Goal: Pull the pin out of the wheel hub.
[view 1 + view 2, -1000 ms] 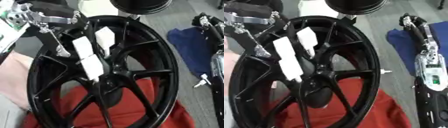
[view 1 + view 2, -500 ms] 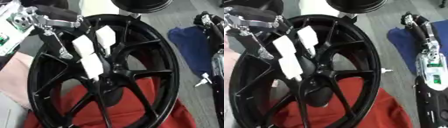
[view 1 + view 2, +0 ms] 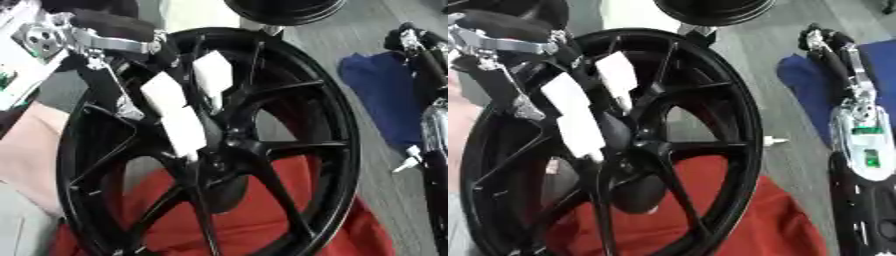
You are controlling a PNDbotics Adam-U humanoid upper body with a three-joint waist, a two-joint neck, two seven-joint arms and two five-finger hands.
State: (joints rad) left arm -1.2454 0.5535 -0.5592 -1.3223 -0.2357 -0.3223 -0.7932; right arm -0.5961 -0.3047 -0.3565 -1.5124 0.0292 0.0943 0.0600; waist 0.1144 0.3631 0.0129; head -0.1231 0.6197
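A big black spoked wheel (image 3: 289, 150) stands tilted over a red cloth (image 3: 254, 220). Its hub (image 3: 229, 144) sits at the middle where the spokes meet. My left hand (image 3: 175, 117) comes in from the upper left on a silver and black arm. Its black, silver-tipped fingers are over the wheel's upper left, and separate white blocks are by the hub. I cannot make out a pin. My right hand (image 3: 826, 41) is dark and lies at the upper right over a blue cloth, away from the wheel.
The blue cloth (image 3: 381, 95) lies right of the wheel. My right forearm (image 3: 864, 145) runs down the right edge, with a small white tip (image 3: 773, 141) lying loose between it and the rim. Another black round part (image 3: 284, 10) is at the top. A pale pink surface (image 3: 26, 150) is at the left.
The whole picture has shifted slightly. My left hand stays over the wheel's upper left, short of the hub, with its fingers laid the same way. The right arm has not moved.
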